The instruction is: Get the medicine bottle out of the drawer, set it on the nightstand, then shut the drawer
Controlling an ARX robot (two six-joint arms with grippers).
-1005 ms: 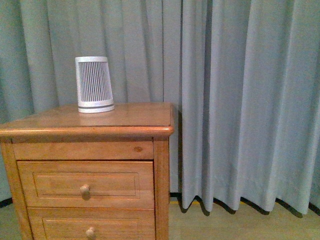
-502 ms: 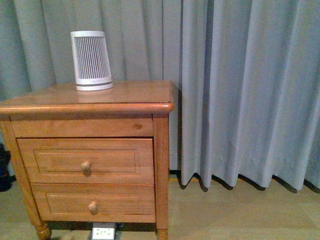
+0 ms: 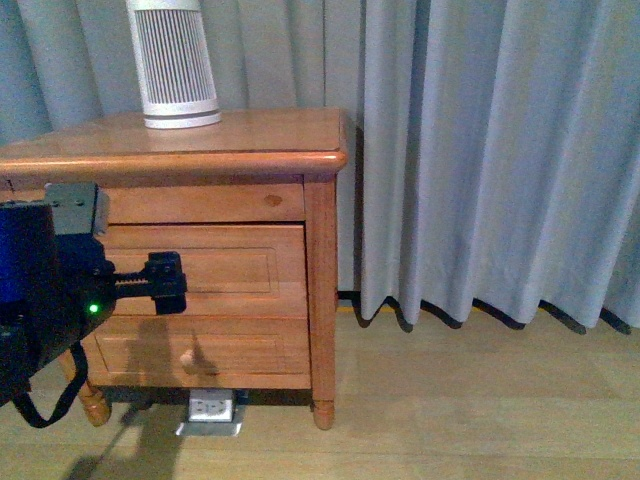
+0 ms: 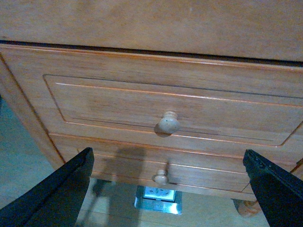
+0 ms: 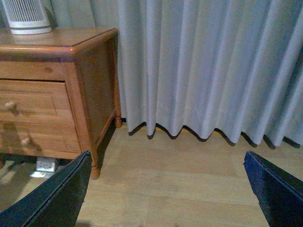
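Grey curtain [image 3: 480, 150], honey-brown round-knobbed drawer [image 4: 156, 101]

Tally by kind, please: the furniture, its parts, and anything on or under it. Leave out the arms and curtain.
Nightstand: 1
Drawers: 2
Knobs: 2
Slatted device: 1
Floor socket: 1
Total: 7

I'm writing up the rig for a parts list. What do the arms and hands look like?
The left arm is black with a blue panel, a grey block on top, a lit green light and a black cable looping below. The left hand is black and blocky. The right hand shows flat, black, tapered fingers.
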